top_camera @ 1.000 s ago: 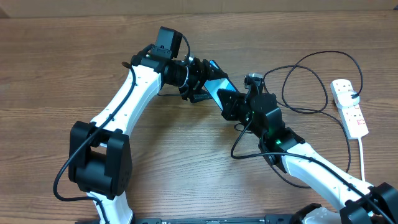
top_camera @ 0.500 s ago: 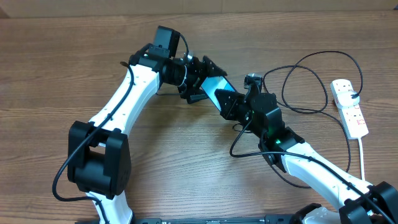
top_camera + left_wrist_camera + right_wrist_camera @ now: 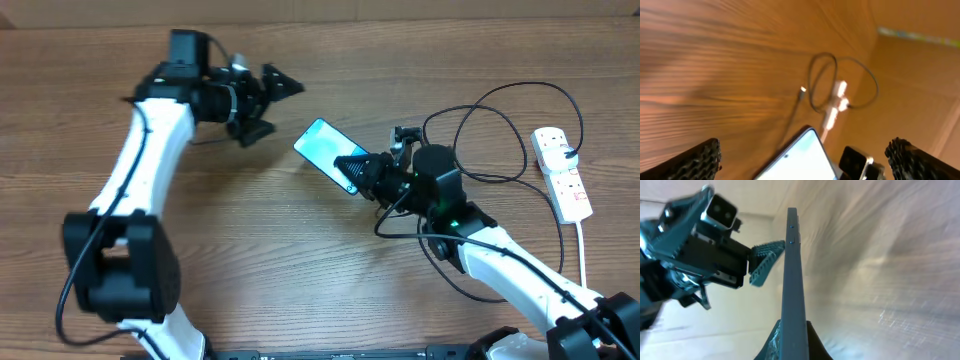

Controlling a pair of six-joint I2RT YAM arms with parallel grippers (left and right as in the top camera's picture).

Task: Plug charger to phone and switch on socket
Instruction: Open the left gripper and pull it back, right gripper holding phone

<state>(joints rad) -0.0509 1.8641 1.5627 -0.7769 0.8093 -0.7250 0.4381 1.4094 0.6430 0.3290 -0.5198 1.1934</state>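
The phone (image 3: 322,147), light blue screen up, is held off the table at its lower right end by my right gripper (image 3: 358,170), which is shut on it. In the right wrist view the phone (image 3: 791,275) stands edge-on between the fingers (image 3: 792,342). My left gripper (image 3: 270,105) is open and empty, up and to the left of the phone, well apart from it. It looks down on the phone's corner (image 3: 800,160). The charger's black cable (image 3: 500,130) loops beside the white socket (image 3: 562,172). Its small tip (image 3: 802,90) lies on the table.
The socket's thick white cord (image 3: 583,250) runs toward the front right edge. Part of the black cable (image 3: 385,225) passes under my right arm. The left gripper (image 3: 762,262) shows beyond the phone in the right wrist view. The table is bare wood (image 3: 250,250).
My left gripper has let go of the phone and drawn back up and to the left. The phone stays in my right gripper, now lying flatter with its screen showing.
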